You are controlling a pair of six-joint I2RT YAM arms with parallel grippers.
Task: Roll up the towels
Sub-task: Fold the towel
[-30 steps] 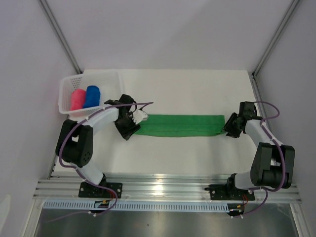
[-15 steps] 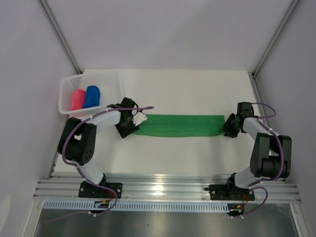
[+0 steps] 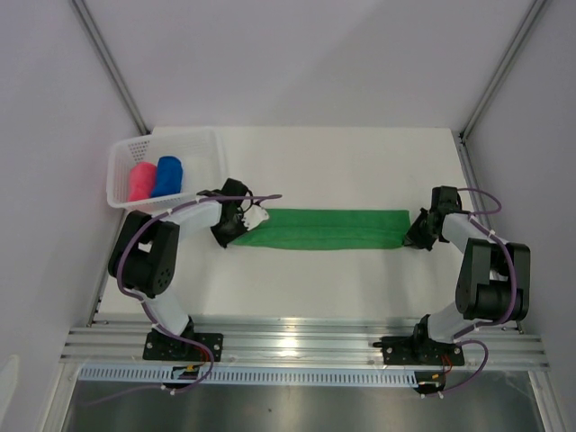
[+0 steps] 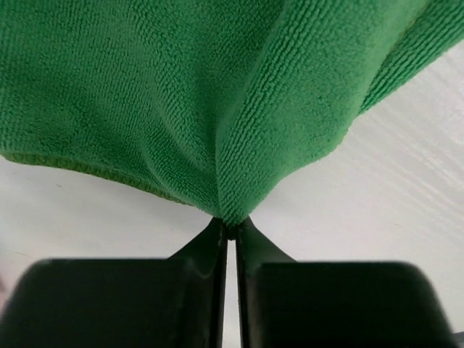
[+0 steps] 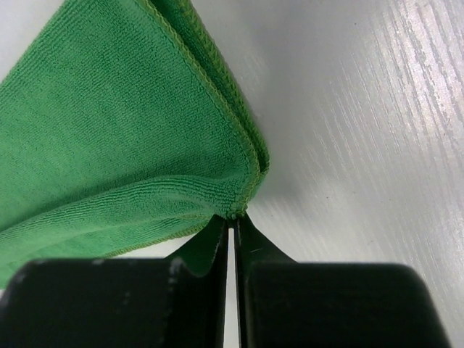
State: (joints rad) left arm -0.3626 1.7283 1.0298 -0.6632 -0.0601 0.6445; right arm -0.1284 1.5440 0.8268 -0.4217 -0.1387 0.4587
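The green towel point(image 3: 328, 229) lies folded into a long strip across the middle of the table. My left gripper point(image 3: 236, 229) is shut on its left end, the cloth point(image 4: 181, 109) bunching up from between the fingertips. At the strip's right end my right gripper point(image 3: 412, 232) pinches the corner, where the folded layers point(image 5: 109, 159) meet the tips. The pink towel point(image 3: 140, 181) and the blue towel point(image 3: 167, 175) sit rolled up inside the basket.
A white mesh basket point(image 3: 203, 144) stands at the table's back left corner, just behind my left arm. Metal rails point(image 3: 306, 342) run along the near edge by the arm bases. Slanted frame posts rise at both back corners.
Both grippers have closed on the ends of the green towel, having stood open half a second ago. The arms have shifted only slightly.
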